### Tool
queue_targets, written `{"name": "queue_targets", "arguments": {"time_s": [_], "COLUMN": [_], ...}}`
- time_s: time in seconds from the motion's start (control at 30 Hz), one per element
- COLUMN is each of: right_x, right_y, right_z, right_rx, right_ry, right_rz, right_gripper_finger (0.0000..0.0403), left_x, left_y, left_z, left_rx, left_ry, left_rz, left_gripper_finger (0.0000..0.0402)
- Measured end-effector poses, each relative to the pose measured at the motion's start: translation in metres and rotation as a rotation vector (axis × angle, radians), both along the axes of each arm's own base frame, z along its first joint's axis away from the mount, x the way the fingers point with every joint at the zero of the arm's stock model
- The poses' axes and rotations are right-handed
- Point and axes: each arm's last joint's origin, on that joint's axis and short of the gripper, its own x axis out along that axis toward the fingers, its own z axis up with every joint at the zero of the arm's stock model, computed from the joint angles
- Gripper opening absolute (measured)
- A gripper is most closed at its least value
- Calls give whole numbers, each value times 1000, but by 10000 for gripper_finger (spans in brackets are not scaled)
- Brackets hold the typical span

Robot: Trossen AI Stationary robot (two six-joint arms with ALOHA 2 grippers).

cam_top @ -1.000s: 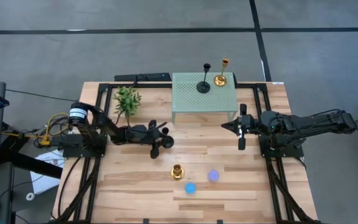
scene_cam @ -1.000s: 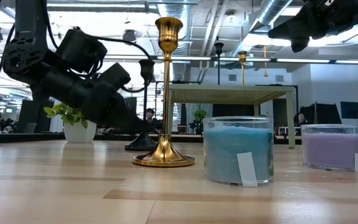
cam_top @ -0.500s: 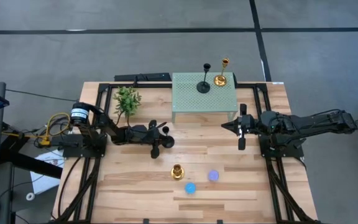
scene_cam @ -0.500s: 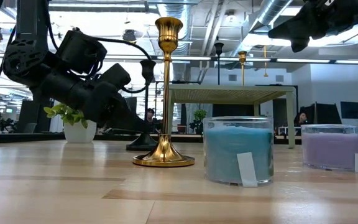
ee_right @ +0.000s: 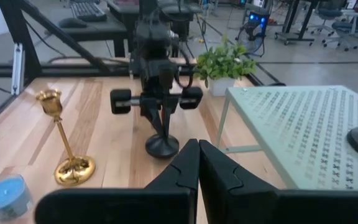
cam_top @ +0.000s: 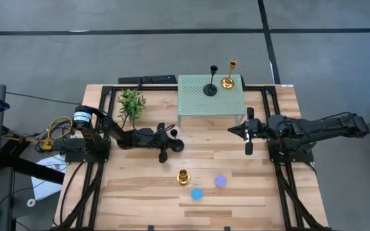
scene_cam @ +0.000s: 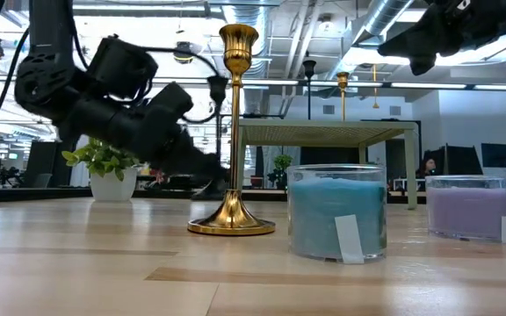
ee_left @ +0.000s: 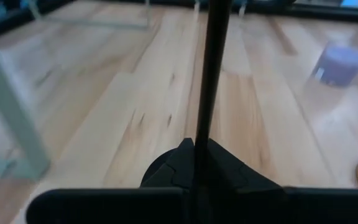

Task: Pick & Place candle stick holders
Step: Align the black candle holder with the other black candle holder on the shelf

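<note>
A matte black candle stick holder [ee_right: 161, 144] stands upright between the plant and the candles, with my left gripper [cam_top: 170, 145] shut on its slim stem [ee_left: 211, 68]. Its round base [cam_top: 177, 146] hangs just above the wood. A gold holder [cam_top: 184, 176] stands on its base nearer the front edge. Another black holder [cam_top: 211, 88] and a gold one [cam_top: 228, 81] stand on the green perforated stand [cam_top: 198, 102]. My right gripper [cam_top: 248, 133] hovers shut to the right of that stand, holding nothing. My left gripper pinches the black holder's stem low down [ee_right: 161, 118], just above the flared base, between its two fingers. The fingers come from the table's left, slanting down, and lie across the stem. The holder stays upright, its base [scene_cam: 206, 184] a little clear of the table.
A blue candle jar [cam_top: 196, 193] and a purple one [cam_top: 220, 181] sit near the front, right of the gold holder. A potted plant [cam_top: 132, 102] stands at the back left. Black frame rails [cam_top: 101, 186] run along both sides of the table.
My left gripper has shut on the black holder's stem, then moved a little up and toward the table's right edge. The holder, which stood on the table, has risen slightly and shifted right with it, staying upright.
</note>
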Motion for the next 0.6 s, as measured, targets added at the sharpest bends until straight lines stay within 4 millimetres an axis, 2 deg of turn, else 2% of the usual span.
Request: {"name": "queue_targets", "arguments": {"time_s": [0.13, 0.27, 0.47, 0.6], "right_x": [8, 20, 39, 58], "right_y": [1, 3, -4, -9], "right_z": [-2, 1, -12, -17], "right_rx": [-7, -50, -45, -9], "right_ry": [0, -56, 3, -60], "right_rz": [5, 45, 14, 68], "right_gripper_finger": [0, 0, 0, 0], "left_x": [12, 16, 5, -4], "left_y": [-1, 0, 1, 1], "left_z": [12, 24, 57, 73], "left_rx": [39, 62, 71, 79], "left_ry": [-39, 9, -53, -77], "left_rz": [-45, -51, -22, -23], "left_gripper_finger": [14, 14, 14, 14]}}
